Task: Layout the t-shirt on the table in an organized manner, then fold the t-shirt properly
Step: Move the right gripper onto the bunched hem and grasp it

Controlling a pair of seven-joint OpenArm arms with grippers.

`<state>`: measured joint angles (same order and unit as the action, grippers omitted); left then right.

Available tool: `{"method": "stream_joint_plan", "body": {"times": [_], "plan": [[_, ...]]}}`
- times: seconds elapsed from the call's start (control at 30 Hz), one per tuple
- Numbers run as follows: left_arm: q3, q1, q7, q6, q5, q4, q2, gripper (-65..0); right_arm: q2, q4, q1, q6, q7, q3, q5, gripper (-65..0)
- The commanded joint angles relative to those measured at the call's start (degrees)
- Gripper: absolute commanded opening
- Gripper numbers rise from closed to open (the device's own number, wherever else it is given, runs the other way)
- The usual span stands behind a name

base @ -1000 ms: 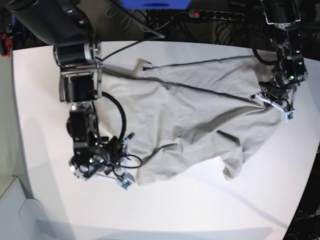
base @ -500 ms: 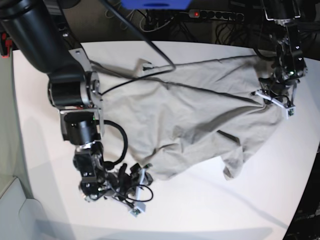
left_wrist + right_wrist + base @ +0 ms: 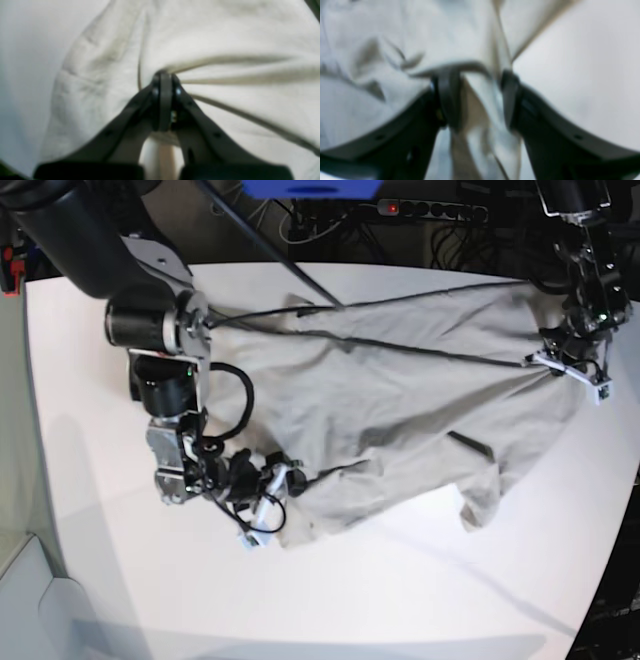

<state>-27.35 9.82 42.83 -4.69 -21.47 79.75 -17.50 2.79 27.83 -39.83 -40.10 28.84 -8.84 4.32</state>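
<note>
Setting: white bench [image 3: 420,600] with rounded edges; dark clutter of cables and a power strip [image 3: 430,210] beyond its far edge.

Base view. Item: t-shirt [image 3: 400,405], beige, unprinted, spread across the middle and far-right part of the bench, part flat and part creased. Long axis runs across the frame, from the near-left edge up to the far-right corner. Taut ridges fan out from the right-hand pinch point; a loose flap droops toward the near right. Left end effector [image 3: 572,370], at this view's right, is clamped on the fabric edge. Right end effector [image 3: 268,498], at this view's left, sits low at the shirt's near-left edge.

Left wrist view. Left end effector [image 3: 165,82]: jaws fully closed with cloth pinched between them; pleats of the t-shirt [image 3: 225,37] radiate from the tips. Bare bench [image 3: 25,62] to the left.

Right wrist view. Right end effector [image 3: 477,82]: jaws partly apart, a hanging fold of the t-shirt [image 3: 395,37] between them. Too blurred to say whether the fold is gripped. Bench [image 3: 582,75] at right.

Step in hand, by judgement: laying out, not yet folding. Next move calls for a sure hold on the near-left edge, then drawing the two holds apart to flatten the creases.
</note>
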Motion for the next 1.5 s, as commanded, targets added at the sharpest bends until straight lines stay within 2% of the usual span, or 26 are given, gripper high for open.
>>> {"method": "stream_joint_plan", "body": {"times": [0.0, 0.17, 0.3, 0.4, 0.63, 0.9, 0.97, 1.07, 1.3, 1.47], "plan": [[-0.21, 0.33, 3.19, 1.13, 1.65, -0.32, -1.36, -64.9, 0.77, 0.34, -0.83, 0.1, 1.8, 0.18, 0.65, -37.4], [-0.56, 0.24, 3.19, 1.13, 1.56, -0.32, -2.24, -64.9, 1.92, 0.43, 0.58, 0.1, 6.98, 0.27, 0.74, -38.1], [-0.65, 0.24, 3.19, 1.13, 1.3, -0.32, -3.12, -64.9, 2.8, 2.28, 0.85, 0.1, 9.71, 4.23, 0.83, -43.1], [-0.65, -0.2, 2.93, 1.13, 1.56, -0.76, -3.38, -64.9, 2.8, 10.45, 1.72, 0.1, 12.08, 6.6, 0.56, -45.1], [-0.65, -1.69, 3.11, 1.13, 1.65, -0.93, -4.7, -64.9, 2.62, 28.74, 3.22, 0.1, 16.39, 6.78, 0.56, -45.0], [-4.07, -1.78, 3.11, 1.13, 1.47, -0.76, -6.72, -64.9, 2.71, 30.06, 2.69, 0.1, 15.78, 6.69, 0.65, -45.0], [-4.78, -1.78, 3.11, 1.13, 1.3, -0.84, -7.43, -64.9, 2.88, 30.06, 3.13, 0.1, 14.02, 6.6, 0.56, -45.3], [-6.36, -1.78, 3.11, 1.13, 1.47, -0.84, -7.43, -64.9, 3.5, 30.06, 4.98, 0.1, 11.82, 6.86, 0.47, -45.4], [-8.03, -1.87, 3.46, 1.04, 1.03, 4.43, -6.9, -64.9, 4.82, 30.06, 10.52, 0.1, 11.73, 7.04, 0.56, -45.4], [-8.03, -5.21, 10.67, 1.04, -2.31, 12.61, -3.47, -64.9, 4.82, 30.32, 13.77, 0.1, 12.08, 7.13, 0.65, -45.5]]}}
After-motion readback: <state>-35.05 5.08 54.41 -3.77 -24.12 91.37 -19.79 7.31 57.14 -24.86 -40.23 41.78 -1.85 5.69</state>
